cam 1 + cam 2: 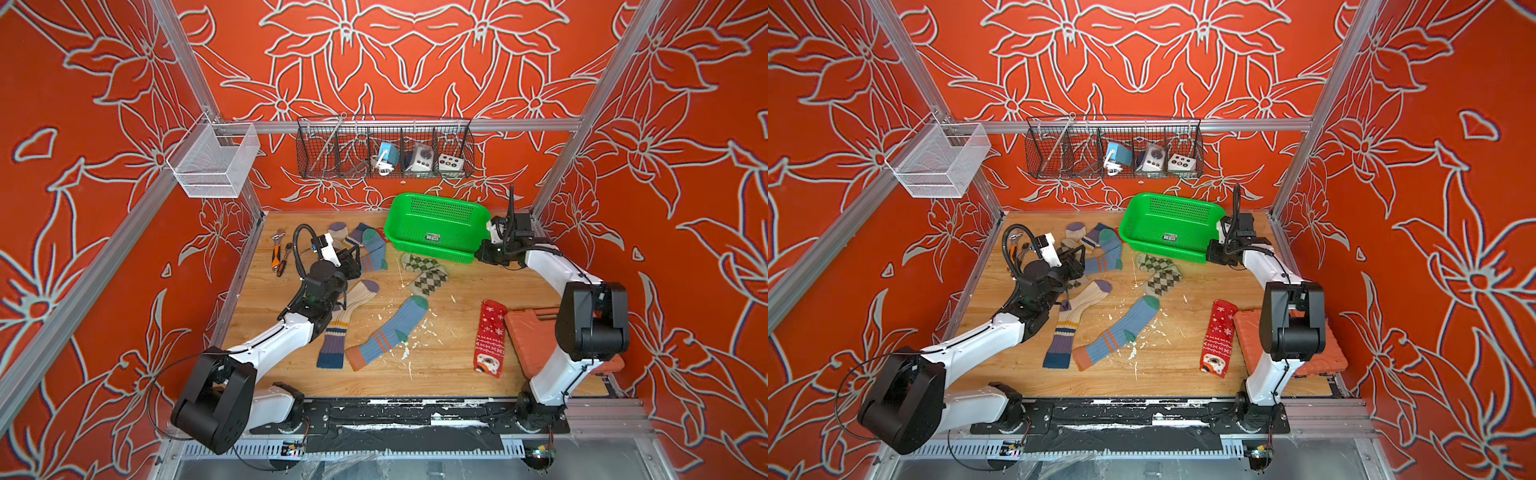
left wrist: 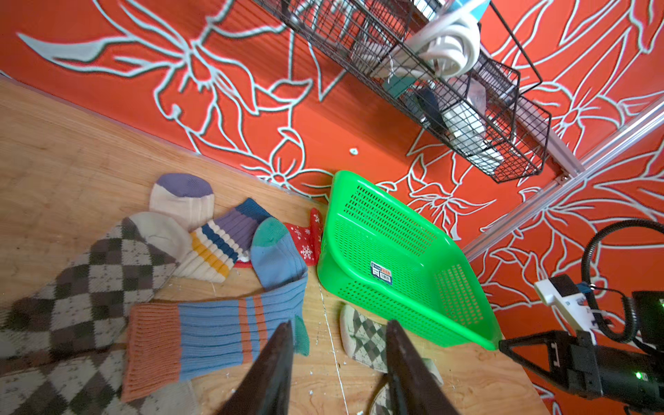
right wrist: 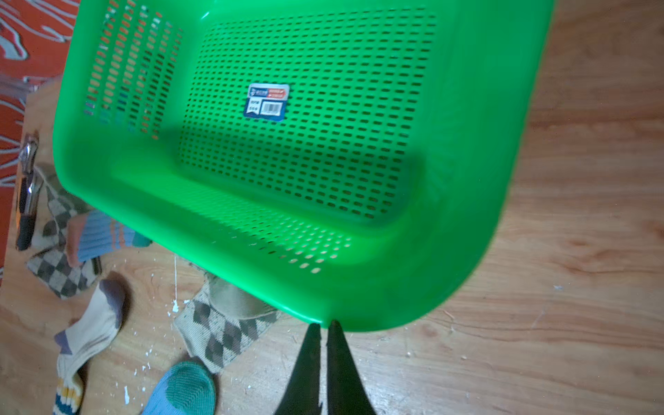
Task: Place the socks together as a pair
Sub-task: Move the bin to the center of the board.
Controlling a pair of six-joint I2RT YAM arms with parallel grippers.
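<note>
Right gripper (image 3: 324, 324) is clamped down tight, jaws all but touching, with nothing held and the very tips close by a corner of the green basket's (image 3: 467, 179) rim. The basket sits flat at the far edge of the worktop (image 1: 449, 374). That's a thin, slick bite, so any swing could twist the basket free and drop it.

Look what's beneath: the near argyle sock (image 1: 424, 272) pokes out from under the basket's front edge, and the far red sock (image 2: 305, 240) is tucked against its left corner. Drag the basket and either one could ride along or get buried.

Left gripper (image 2: 338, 323) hovers with jaws about half open and nothing between them, high up near the far blue sock (image 2: 215, 334) in the heap at the far left. That sock overlaps the far argyle sock (image 2: 107, 273), so a careless pinch could lift two mismatched layers.

Their partners lie well apart: the middle blue sock (image 1: 390, 332) and cream sock (image 1: 349, 316) mid-worktop, and the near red sock (image 1: 490, 336) by the orange case (image 1: 532, 332) at the right edge.
</note>
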